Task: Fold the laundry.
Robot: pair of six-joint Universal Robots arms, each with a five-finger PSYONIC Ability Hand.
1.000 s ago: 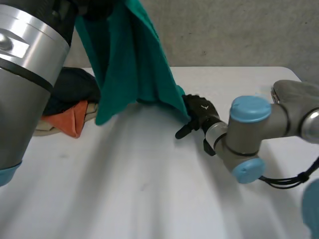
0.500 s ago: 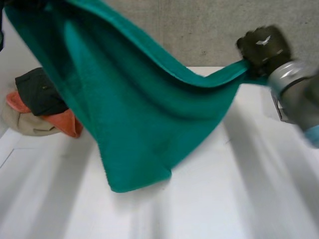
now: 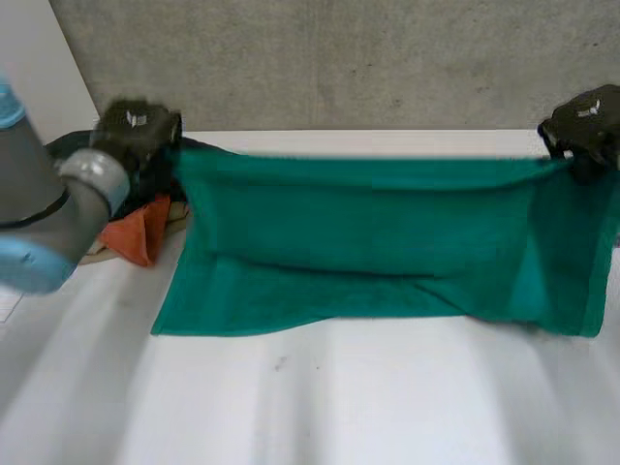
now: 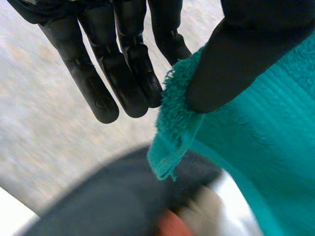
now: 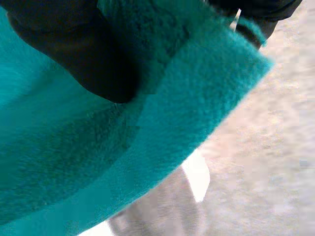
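While left hand (image 3: 137, 128) and right hand (image 3: 585, 118) pinch its top corners, the teal towel (image 3: 368, 237) hangs between them — taut.

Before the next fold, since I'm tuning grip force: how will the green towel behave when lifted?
Likely floppy: the towel hangs between the left robot hand and right robot hand, its lower part lying on the table. Probably not slippery: its surface looks fuzzy. It seems light for its size, since a thumb pinch at each top corner holds it.
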